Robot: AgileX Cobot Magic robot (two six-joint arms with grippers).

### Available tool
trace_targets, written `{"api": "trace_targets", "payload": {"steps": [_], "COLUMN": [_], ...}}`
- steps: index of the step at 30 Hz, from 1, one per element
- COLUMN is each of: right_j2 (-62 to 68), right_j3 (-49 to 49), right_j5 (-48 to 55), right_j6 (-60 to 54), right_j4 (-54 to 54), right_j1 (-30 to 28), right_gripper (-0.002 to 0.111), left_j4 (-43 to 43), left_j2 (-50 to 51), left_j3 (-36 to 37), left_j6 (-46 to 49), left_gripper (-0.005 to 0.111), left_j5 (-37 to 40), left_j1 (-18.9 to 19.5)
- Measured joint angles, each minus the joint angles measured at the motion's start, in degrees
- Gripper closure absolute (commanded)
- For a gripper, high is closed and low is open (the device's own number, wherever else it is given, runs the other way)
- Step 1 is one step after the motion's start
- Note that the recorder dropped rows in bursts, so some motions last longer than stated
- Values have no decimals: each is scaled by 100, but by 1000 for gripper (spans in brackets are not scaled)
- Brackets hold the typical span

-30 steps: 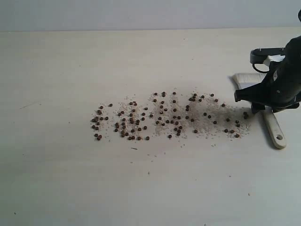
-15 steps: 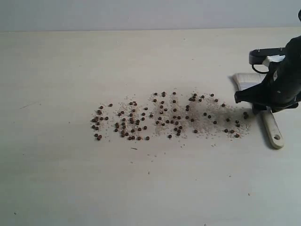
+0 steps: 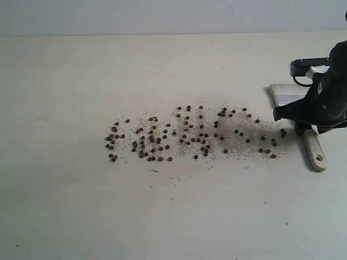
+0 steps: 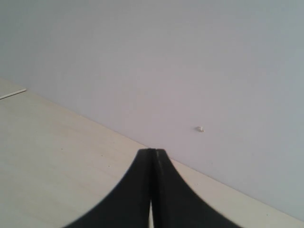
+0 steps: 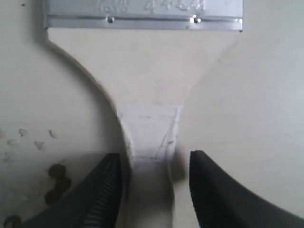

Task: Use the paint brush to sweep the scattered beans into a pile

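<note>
The beans [image 3: 190, 132] lie scattered in a long, loose band across the middle of the pale worktop [image 3: 162, 216]. They are mixed with fine whitish crumbs [image 3: 233, 145]. The band is denser toward its left end and thinner toward the right, where a few stray beans sit close to the paint brush [image 3: 314, 149].

The paint brush lies flat on the worktop at the right end of the band. Its whitish bristles [image 3: 284, 93] point toward the far side, and its cream handle runs toward the near side. The hole [image 3: 319, 158] at the handle's end is in plain sight. The black right arm [image 3: 328, 100] hangs over the middle of the brush and hides that part in the exterior view.

In the right wrist view, the right gripper [image 5: 154, 156] is down at the narrow neck of the handle, below the silver ferrule [image 5: 142, 14]. Its jaws are set only a little wider than the wood, with one finger [image 5: 102, 190] on each side. One finger sits right at the handle's edge, while a thin shadowed gap shows beside the other. A few beans [image 5: 57, 178] lie on the worktop just beside the first finger.

The left gripper [image 4: 152, 151] does not appear in the exterior view. Its own camera shows the two dark fingers pressed together with nothing between them, raised above bare worktop and facing a plain wall [image 4: 190, 57].
</note>
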Motion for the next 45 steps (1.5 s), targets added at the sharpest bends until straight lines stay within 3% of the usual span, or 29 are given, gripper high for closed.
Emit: {"api": "trace_targets", "payload": {"steps": [6, 12, 17, 28, 37, 45], "right_j2": [0, 0, 0, 0, -107, -410], "right_j3": [0, 0, 0, 0, 0, 94], "right_j5": [-12, -102, -114, -156, -131, 525], "right_j6": [1, -969, -870, -770, -770, -939], "right_j4": [85, 897, 877, 735, 432, 380], "right_j1": [0, -10, -31, -31, -31, -31], "right_gripper": [64, 64, 64, 108, 108, 108], "left_j4": [0, 0, 0, 0, 0, 0], "left_j2": [0, 0, 0, 0, 0, 0], "left_j3": [0, 0, 0, 0, 0, 0], "left_j6": [0, 0, 0, 0, 0, 0], "left_gripper": [107, 107, 107, 107, 107, 107], "left_j5": [0, 0, 0, 0, 0, 0], "left_j1": [0, 0, 0, 0, 0, 0]}}
